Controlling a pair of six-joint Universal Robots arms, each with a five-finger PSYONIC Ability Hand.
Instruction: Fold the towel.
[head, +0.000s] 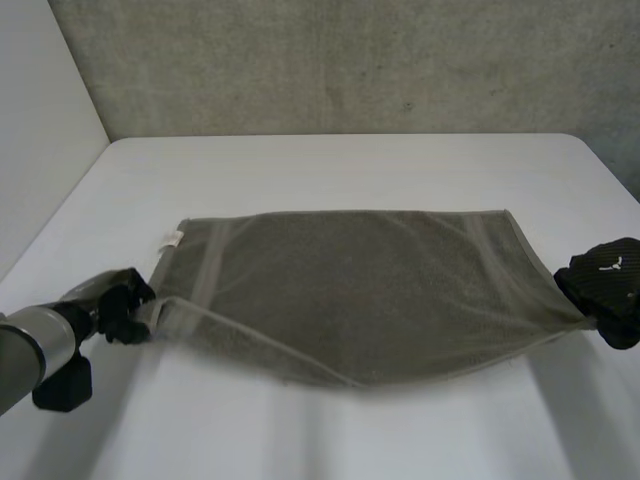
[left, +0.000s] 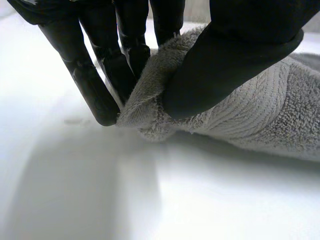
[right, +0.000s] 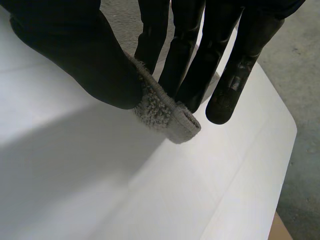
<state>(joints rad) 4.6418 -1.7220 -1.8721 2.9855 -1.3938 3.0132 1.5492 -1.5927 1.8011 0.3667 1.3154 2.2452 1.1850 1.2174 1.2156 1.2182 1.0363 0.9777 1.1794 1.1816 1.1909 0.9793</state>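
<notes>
As things stand: grey towel (head: 360, 290) edge held up, fold not laid yet
left hand (head: 120, 305): pinching its left corner
right hand (head: 605, 285): pinching its right corner

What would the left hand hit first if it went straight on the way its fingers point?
Most likely the white table: the left hand, pinching a corner of the towel, points its fingertips down at the bare surface just below them. I can't tell whether they already touch it.
</notes>
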